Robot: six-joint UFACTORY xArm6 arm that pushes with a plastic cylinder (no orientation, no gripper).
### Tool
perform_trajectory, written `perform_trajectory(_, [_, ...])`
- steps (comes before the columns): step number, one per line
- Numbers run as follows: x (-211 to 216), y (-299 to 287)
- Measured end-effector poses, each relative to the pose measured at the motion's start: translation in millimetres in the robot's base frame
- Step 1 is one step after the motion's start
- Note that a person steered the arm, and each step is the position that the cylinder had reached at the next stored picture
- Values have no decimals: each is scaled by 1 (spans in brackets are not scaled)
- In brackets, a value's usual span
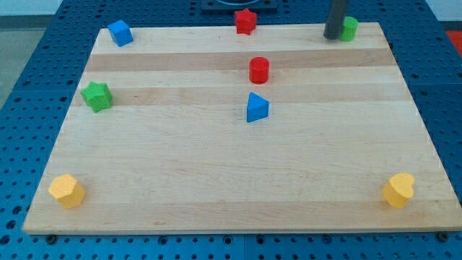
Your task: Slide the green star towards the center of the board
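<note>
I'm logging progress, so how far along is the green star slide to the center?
Nothing looks done: the green star-shaped block sits near the wooden board's left edge. My tip is at the view's top right, beside a green rounded block, far from the star. Left: reach the star's left side and push it rightward.

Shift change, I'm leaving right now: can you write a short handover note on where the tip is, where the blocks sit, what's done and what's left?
My tip is at the board's top right corner, right beside the green block, on its left.
Green star sits near the left edge, far from my tip and untouched.
Around the centre: red cylinder and blue triangle.
Done: nothing yet.
Left: bring my tip round to the star's left side, then push it rightward toward the centre, stopping short of the blue triangle.
</note>
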State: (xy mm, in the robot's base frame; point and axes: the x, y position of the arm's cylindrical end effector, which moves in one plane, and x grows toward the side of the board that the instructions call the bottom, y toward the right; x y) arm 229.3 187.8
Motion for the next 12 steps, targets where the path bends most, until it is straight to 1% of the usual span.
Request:
perform_trajectory(2, [0,-36])
perform_trajectory(3, [11,-60])
perform_trajectory(4, [34,-106])
perform_trajectory(5, [59,-168])
perform_trajectory(6, [64,-239])
perform_trajectory(8, [70,-401])
perform_trajectory(9, [85,-467])
perform_trajectory(10, [115,-493])
perform_trajectory(12, [164,-492])
